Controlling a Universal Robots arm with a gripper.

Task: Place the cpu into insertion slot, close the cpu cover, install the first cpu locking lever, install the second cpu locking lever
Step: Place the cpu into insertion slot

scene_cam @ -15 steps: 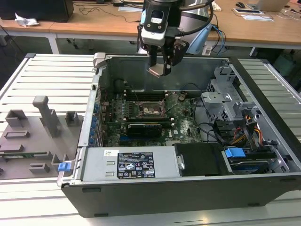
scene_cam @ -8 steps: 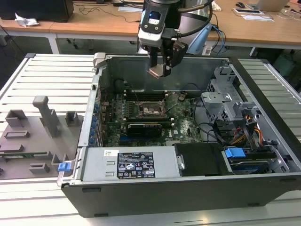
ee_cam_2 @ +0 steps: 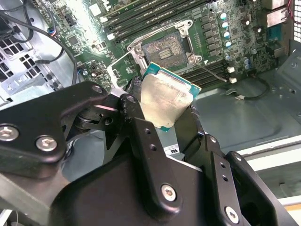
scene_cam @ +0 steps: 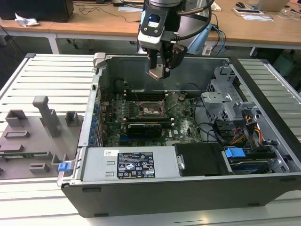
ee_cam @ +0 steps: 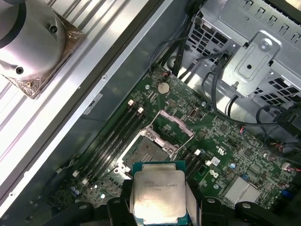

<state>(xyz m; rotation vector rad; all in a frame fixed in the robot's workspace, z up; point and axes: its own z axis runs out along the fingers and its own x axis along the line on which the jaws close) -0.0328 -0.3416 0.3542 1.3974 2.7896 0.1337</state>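
Clamped in gripper, jaws narrowed onto its edges: cpu, upper centre of exterior view, well above bare insertion slot mid-frame. Raised open: cpu cover. Left: all four steps.

Wide shot now: a long wooden desk runs across the back, pale top, white leg beneath. On it sits a crumpled white scrap beside a black box, with papers at the exterior view's right (loose cables too). Up front is a slatted aluminium worktable, evenly lit, carrying a grey fixture plate. Dark floor shows between.
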